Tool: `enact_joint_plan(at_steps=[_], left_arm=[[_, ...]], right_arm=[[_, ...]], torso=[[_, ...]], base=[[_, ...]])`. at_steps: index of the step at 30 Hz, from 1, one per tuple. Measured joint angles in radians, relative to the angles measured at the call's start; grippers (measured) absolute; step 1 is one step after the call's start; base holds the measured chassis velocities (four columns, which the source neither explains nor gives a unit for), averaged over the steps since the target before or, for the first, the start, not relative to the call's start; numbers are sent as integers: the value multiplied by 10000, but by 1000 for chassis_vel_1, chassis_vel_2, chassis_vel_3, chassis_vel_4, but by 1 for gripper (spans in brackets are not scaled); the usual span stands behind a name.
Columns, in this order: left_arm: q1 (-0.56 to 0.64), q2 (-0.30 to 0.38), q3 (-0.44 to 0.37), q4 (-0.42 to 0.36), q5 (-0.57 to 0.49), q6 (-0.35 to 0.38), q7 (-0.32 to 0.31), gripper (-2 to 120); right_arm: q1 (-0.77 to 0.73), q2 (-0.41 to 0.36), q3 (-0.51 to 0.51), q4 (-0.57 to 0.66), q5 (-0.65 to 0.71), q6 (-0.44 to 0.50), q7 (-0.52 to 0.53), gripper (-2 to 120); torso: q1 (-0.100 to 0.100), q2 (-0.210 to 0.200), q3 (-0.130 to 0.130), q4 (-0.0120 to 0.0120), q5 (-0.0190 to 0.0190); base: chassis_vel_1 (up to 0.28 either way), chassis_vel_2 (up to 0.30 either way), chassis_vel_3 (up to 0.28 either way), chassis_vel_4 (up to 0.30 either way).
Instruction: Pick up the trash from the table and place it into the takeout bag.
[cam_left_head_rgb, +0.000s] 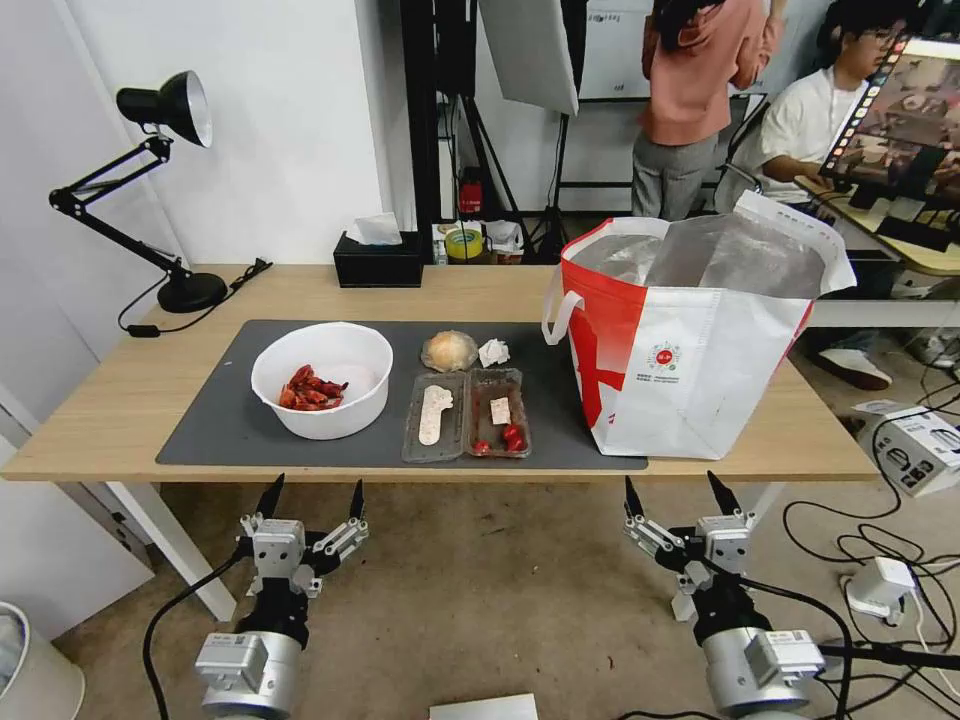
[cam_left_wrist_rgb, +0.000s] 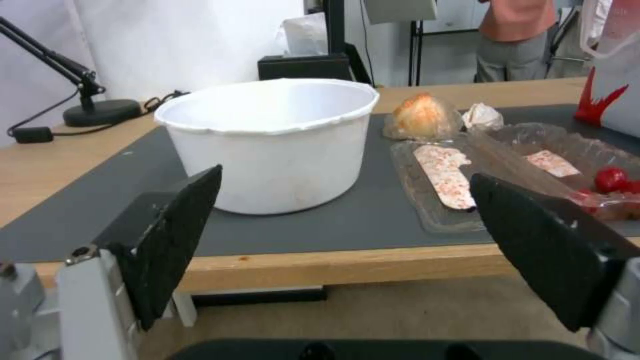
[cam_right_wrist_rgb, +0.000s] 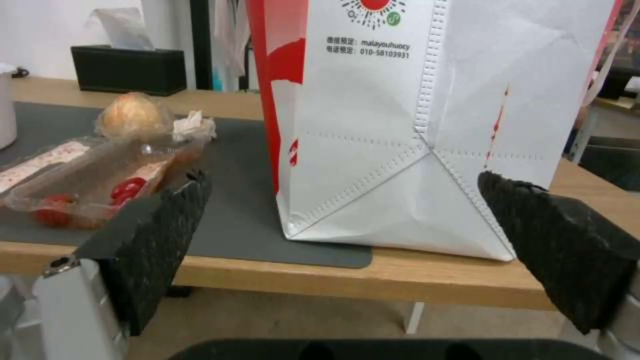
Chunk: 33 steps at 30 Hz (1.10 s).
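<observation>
On the table (cam_left_head_rgb: 120, 420) a white bowl (cam_left_head_rgb: 322, 378) with red shell scraps sits at the left of the dark mat (cam_left_head_rgb: 230, 430). Right of it lies a clear two-compartment tray (cam_left_head_rgb: 466, 413); behind the tray are a tan wrapped ball (cam_left_head_rgb: 449, 351) and a crumpled tissue (cam_left_head_rgb: 493, 352). The red-and-white takeout bag (cam_left_head_rgb: 690, 350) stands open at the right. My left gripper (cam_left_head_rgb: 311, 500) hangs open below the front edge, facing the bowl (cam_left_wrist_rgb: 273, 142). My right gripper (cam_left_head_rgb: 681, 496) hangs open before the bag (cam_right_wrist_rgb: 427, 125).
A black tissue box (cam_left_head_rgb: 378, 262) and a black desk lamp (cam_left_head_rgb: 160, 190) stand at the back of the table. Cables and white boxes (cam_left_head_rgb: 915, 445) lie on the floor at the right. Stands and a second desk are behind the table.
</observation>
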<state>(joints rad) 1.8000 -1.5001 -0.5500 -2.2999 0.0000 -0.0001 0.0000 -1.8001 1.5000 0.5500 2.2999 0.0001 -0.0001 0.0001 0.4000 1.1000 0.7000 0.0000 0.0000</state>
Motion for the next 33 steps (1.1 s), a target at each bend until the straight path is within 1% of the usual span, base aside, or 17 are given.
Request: enact_joint_plan(at_steps=[16, 18, 19, 22, 23, 26, 27, 28, 29, 30, 32, 33], left_arm=[[-2, 1, 0, 0, -9, 1, -1, 100], [-64, 40, 5, -29, -170, 181, -59, 100], [-64, 40, 5, -29, -170, 181, -59, 100], [-387, 242, 49, -313, -888, 1060, -373, 100], [-387, 242, 49, -313, -888, 1060, -373, 100], [-800, 506, 104, -672, -1838, 2229, -778, 100], [-800, 506, 104, -672, -1838, 2229, -778, 100], [-918, 581, 123, -767, -2100, 2549, -889, 100], [-918, 581, 123, -767, -2100, 2549, -889, 100], [-1103, 697, 146, -927, -2517, 3065, -1066, 100], [-1332, 842, 181, -1119, -3038, 3711, -1284, 100], [-1332, 842, 181, -1119, -3038, 3711, -1284, 100]], right_arm=[[11, -39, 3, 0, 34, -36, 3, 100], [150, -439, 85, 126, 406, -476, 98, 100], [150, -439, 85, 126, 406, -476, 98, 100], [491, -1313, 294, 452, 1251, -1462, 336, 100], [491, -1313, 294, 452, 1251, -1462, 336, 100], [873, -2363, 532, 831, 2253, -2635, 617, 100], [873, -2363, 532, 831, 2253, -2635, 617, 100], [983, -2646, 601, 934, 2526, -2960, 692, 100], [983, -2646, 601, 934, 2526, -2960, 692, 100], [1152, -3106, 711, 1100, 2968, -3475, 816, 100], [1377, -3683, 840, 1309, 3515, -4119, 968, 100], [1377, -3683, 840, 1309, 3515, -4119, 968, 100]], torso=[[0, 0, 0, 0, 0], [-1, 0, 0, 0, 0], [-1, 0, 0, 0, 0], [0, 0, 0, 0, 1], [0, 0, 0, 0, 1], [0, 0, 0, 0, 2], [0, 0, 0, 0, 2], [-1, 0, 1, -1, 2], [-1, 0, 1, -1, 2], [0, 0, 1, 0, 2], [0, -1, 1, 0, 2], [0, -1, 1, 0, 2]], base=[[0, 0, 0, 0], [0, 0, 0, 0], [0, 0, 0, 0], [0, 0, 0, 0], [0, 0, 0, 0], [0, 0, 0, 0], [0, 0, 0, 0], [0, 0, 0, 0], [0, 0, 0, 0], [0, 0, 0, 0], [0, 0, 0, 0], [0, 0, 0, 0]])
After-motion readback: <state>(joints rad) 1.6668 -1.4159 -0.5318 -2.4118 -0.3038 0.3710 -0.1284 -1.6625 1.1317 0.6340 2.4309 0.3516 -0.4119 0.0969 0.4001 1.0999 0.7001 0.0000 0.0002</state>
